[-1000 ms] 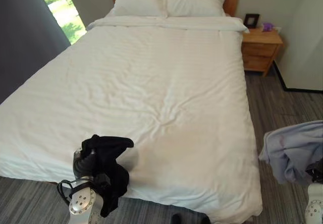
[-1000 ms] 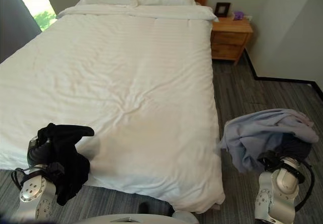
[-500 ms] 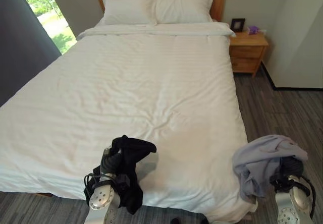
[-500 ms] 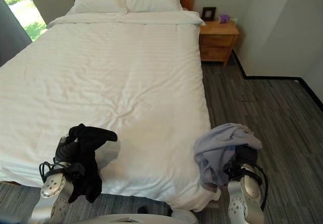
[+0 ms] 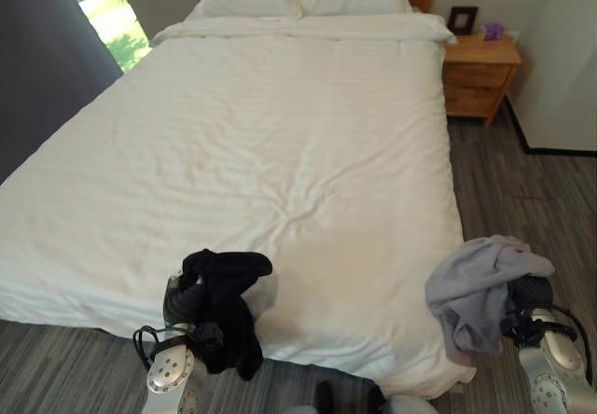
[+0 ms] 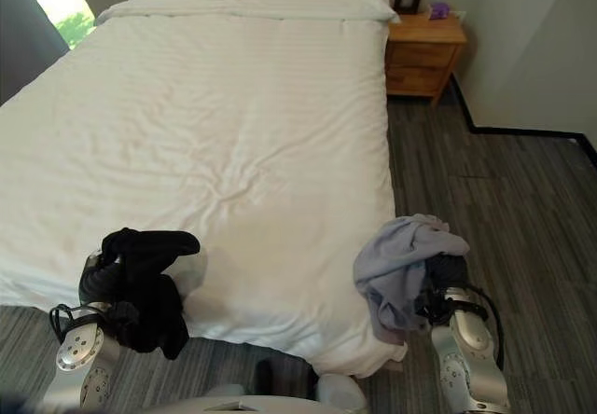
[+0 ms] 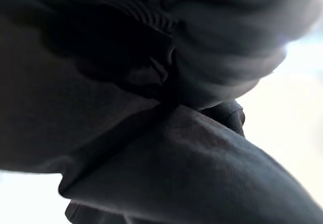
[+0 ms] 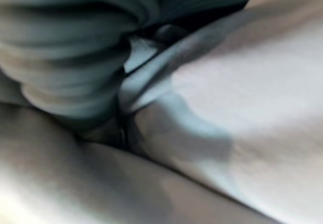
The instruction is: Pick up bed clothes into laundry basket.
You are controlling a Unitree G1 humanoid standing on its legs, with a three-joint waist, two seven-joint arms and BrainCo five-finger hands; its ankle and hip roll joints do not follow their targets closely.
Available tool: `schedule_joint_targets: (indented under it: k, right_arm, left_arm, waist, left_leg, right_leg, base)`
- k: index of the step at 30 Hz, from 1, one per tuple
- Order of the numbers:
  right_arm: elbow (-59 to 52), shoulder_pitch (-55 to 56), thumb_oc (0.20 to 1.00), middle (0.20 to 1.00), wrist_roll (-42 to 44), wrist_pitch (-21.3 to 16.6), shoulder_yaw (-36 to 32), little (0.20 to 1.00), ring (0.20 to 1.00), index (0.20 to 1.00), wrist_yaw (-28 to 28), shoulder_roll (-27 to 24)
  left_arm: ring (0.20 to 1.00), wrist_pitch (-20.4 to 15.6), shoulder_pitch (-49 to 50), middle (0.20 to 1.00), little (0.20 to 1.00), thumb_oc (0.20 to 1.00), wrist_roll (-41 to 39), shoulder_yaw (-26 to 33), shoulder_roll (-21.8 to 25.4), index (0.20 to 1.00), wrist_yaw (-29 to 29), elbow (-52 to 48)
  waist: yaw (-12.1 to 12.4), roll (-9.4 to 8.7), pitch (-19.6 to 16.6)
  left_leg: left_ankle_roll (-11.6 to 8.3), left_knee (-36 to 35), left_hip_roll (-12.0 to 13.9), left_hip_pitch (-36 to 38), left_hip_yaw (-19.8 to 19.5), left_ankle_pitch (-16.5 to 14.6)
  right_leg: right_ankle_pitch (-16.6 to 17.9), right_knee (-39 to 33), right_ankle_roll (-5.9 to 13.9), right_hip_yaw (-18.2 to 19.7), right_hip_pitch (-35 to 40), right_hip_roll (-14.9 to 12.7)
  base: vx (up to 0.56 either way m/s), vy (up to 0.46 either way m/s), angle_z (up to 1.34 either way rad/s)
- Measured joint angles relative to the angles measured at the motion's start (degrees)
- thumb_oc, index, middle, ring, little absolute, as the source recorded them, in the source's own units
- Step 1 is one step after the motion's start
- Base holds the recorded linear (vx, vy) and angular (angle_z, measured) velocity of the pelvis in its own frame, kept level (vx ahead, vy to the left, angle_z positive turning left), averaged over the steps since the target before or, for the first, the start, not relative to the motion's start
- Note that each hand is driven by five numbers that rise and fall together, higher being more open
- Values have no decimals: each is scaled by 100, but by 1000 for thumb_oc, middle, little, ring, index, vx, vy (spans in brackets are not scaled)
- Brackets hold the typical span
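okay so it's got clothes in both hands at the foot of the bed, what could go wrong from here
1. The black garment is bunched over the left hand with a tail hanging down; it may slide off or snag as the arm moves.
2. The lavender garment is draped loosely over the right hand, so a quick swing could shed it onto the grey floor.
3. Both loads hang close to the bed edge, so they might drag the white cover.
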Motion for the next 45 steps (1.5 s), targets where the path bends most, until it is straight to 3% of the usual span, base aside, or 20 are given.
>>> schedule_joint_targets:
  k: [2,3,5,10,12,14,16,17,18,19,21,24,27,29,31,33,34,37,41,45]
  right_arm:
    - [138,-321,200,200,0,5,135,200,200,200,12,-70]
    - [232,-484,200,200,1,19,186,200,200,200,23,56]
    - [194,-477,200,200,-2,20,326,200,200,200,89,180]
    - [191,-147,200,200,-6,37,299,200,200,200,212,381]
    - [263,-55,200,200,-6,79,254,200,200,200,222,500]
    - [282,124,200,200,-22,45,54,200,200,200,201,793]
    - [285,237,200,200,-25,58,55,200,200,200,182,863]
    - [279,216,200,200,-44,43,63,200,200,200,153,954]
    - [320,130,200,200,-56,44,82,200,200,200,107,1001]
    - [342,62,200,200,-57,69,115,200,200,200,91,1001]
    - [331,-56,200,200,-68,83,125,200,200,200,47,1041]
    - [252,-253,200,200,-69,47,-90,200,200,200,-47,990]
    - [249,-441,200,200,-219,28,-262,200,200,200,-222,994]
    - [228,-448,200,200,-297,-31,-285,200,200,200,-268,1005]
    - [255,-300,200,200,-301,-41,-319,200,200,200,-339,978]
    - [268,-70,200,200,-306,-31,-360,200,200,200,-400,979]
    - [226,107,200,200,-306,-34,-399,200,200,200,-406,918]
    - [221,400,200,200,-305,-34,-617,200,200,200,-475,903]
    - [2,497,200,200,-305,-111,-1199,200,200,200,-651,900]
    - [-79,592,200,200,-307,-274,-1536,200,200,200,-827,990]
  left_arm:
    - [200,-88,-75,200,200,200,0,33,126,200,45,-131]
    - [200,-93,-214,200,200,200,-23,44,131,200,78,-122]
    - [200,-94,-275,200,200,200,-171,23,131,200,73,-123]
    - [200,-99,-473,200,200,200,-208,-66,60,200,76,-21]
    - [200,-98,-655,200,200,200,-209,-120,98,200,74,-17]
    - [200,-124,-746,200,200,200,-208,-245,200,200,32,17]
    - [200,-137,-769,200,200,200,-193,-269,325,200,-23,14]
    - [200,-134,-752,200,200,200,-180,-256,492,200,-23,14]
    - [200,-132,-755,200,200,200,-136,-207,668,200,-21,17]
    - [200,-130,-935,200,200,200,-136,-18,551,200,-13,139]
    - [200,-136,-686,200,200,200,-145,202,378,200,22,115]
    - [200,-130,-461,200,200,200,-150,312,322,200,101,100]
    - [200,-118,-408,200,200,200,-150,483,492,200,113,90]
    - [200,-118,-379,200,200,200,-146,510,638,200,103,58]
    - [200,-89,-387,200,200,200,-135,496,552,200,90,70]
    - [200,-84,-456,200,200,200,-118,464,538,200,92,69]
    - [200,-85,-453,200,200,200,-110,422,495,200,94,68]
    - [200,-84,-544,200,200,200,-108,344,452,200,84,55]
    - [200,-83,-836,200,200,200,-105,238,491,200,95,54]
    - [200,-97,-1227,200,200,200,-91,141,643,200,87,44]
  waist:
    - [73,-142,114]
    - [97,-319,227]
    - [40,-487,253]
    - [-229,-349,341]
    - [-234,-435,390]
    - [-374,-513,409]
    - [-507,-655,452]
    - [-541,-697,479]
    - [-554,-612,550]
    - [-487,-364,711]
    - [-198,-312,696]
    - [75,-256,527]
    - [286,-539,339]
    - [328,-706,183]
    - [194,-688,24]
    - [77,-769,-20]
    - [50,-626,-94]
    - [-372,-451,-230]
    - [-670,-146,-340]
    - [-954,-174,-342]
  left_leg:
    - [-71,232,-39,-273,-178,19]
    - [-179,742,-103,-402,-366,-279]
    - [-245,1156,-73,-271,-479,-511]
    - [-232,372,253,455,-399,-824]
    - [-137,318,140,331,-364,-847]
    - [71,420,-85,39,-212,-757]
    - [213,521,-335,-92,-1,-599]
    - [313,635,-352,-241,183,-547]
    - [514,677,-233,-432,479,-455]
    - [702,642,-8,-501,740,-337]
    - [719,460,189,-228,1384,-301]
    - [727,263,406,-201,1926,-255]
    - [533,26,369,-211,2448,-113]
    - [292,-110,308,-304,2504,54]
    - [-101,-328,382,-337,2592,168]
    - [-102,537,425,-547,2407,107]
    - [-74,783,561,-561,2298,-201]
    - [108,206,600,-244,2236,62]
    - [-20,155,771,-93,2555,39]
    - [-194,576,1062,38,2708,16]
  right_leg:
    - [-65,245,-116,2,-305,-92]
    - [80,251,-288,-58,-387,-223]
    - [161,158,-215,-12,-363,-312]
    - [411,114,14,113,-427,-183]
    - [490,53,241,190,-514,-302]
    - [953,-408,590,438,-646,-467]
    - [1395,-914,717,645,-644,-564]
    - [1595,-1229,1001,811,-649,-629]
    - [1298,-1420,1303,801,-701,-628]
    - [1017,-143,1213,494,-850,-685]
    - [595,1282,809,-232,-705,-1008]
    - [272,1447,998,-427,36,-1211]
    - [230,296,1138,-1083,1045,-1565]
    - [202,-610,1142,-1559,1264,-1490]
    - [216,-1273,1140,-1817,1284,-1362]
    - [374,-1351,1037,-1714,1207,-1357]
    - [377,-1326,1043,-1550,1217,-1147]
    - [437,-1339,962,-1263,1193,-938]
    - [339,-1127,870,-867,991,-862]
    - [188,-897,670,-518,835,-734]
  base:
    - [-180,67,-1]
    - [-202,129,5]
    - [-103,94,9]
    - [-165,182,-12]
    - [-318,306,-21]
    - [-327,284,-40]
    - [-301,188,-39]
    - [-277,156,-82]
    - [-482,291,-123]
    - [-387,238,-122]
    - [-234,131,-151]
    - [-138,49,-117]
    - [-107,15,-127]
    - [-33,-41,-98]
    - [-23,-91,-69]
    - [-22,-109,-43]
    - [48,-127,-33]
    - [56,-122,-18]
    - [52,-158,-43]
    - [40,-58,-52]
